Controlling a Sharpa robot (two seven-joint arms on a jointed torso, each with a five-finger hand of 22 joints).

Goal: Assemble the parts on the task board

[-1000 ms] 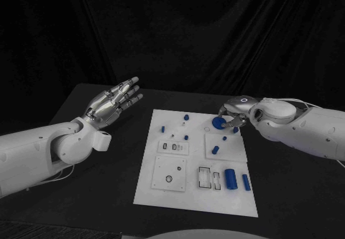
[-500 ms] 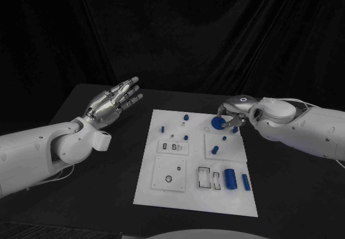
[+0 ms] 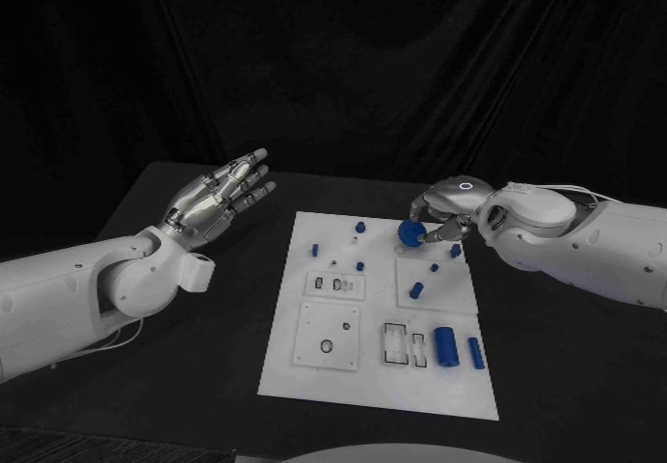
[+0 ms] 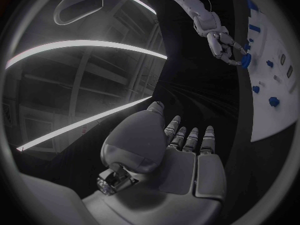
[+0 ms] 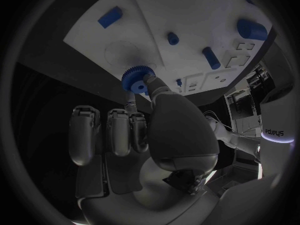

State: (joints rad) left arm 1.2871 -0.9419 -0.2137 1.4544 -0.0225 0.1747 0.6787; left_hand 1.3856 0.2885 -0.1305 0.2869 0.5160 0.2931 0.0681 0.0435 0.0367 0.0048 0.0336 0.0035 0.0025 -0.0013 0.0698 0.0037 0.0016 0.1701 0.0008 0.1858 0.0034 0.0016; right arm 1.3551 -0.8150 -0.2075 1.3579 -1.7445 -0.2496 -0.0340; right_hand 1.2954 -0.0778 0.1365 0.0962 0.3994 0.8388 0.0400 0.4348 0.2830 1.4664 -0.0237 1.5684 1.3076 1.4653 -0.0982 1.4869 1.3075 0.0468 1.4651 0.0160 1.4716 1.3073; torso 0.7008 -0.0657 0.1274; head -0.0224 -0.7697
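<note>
The white task board (image 3: 333,376) lies in the middle of the black table, with small blue parts on it. My right hand (image 3: 447,214) hovers over the board's far right corner and pinches a blue toothed gear (image 3: 412,232). In the right wrist view the gear (image 5: 137,79) sits at the fingertips, just above the board (image 5: 187,15). The left wrist view also shows the right hand (image 4: 222,40) with the gear (image 4: 245,60). My left hand (image 3: 219,200) is raised left of the board, flat, fingers apart, holding nothing.
A large blue cylinder (image 3: 445,346) and a slimmer blue bar (image 3: 475,353) lie near the board's front right, beside rectangular slots (image 3: 398,344). Small blue pegs (image 3: 360,228) stand on the board's far half. Black table surface surrounds the board.
The right hand has shifted slightly left with the gear, which now sits a little further left over the board's far edge. The left hand has not moved.
</note>
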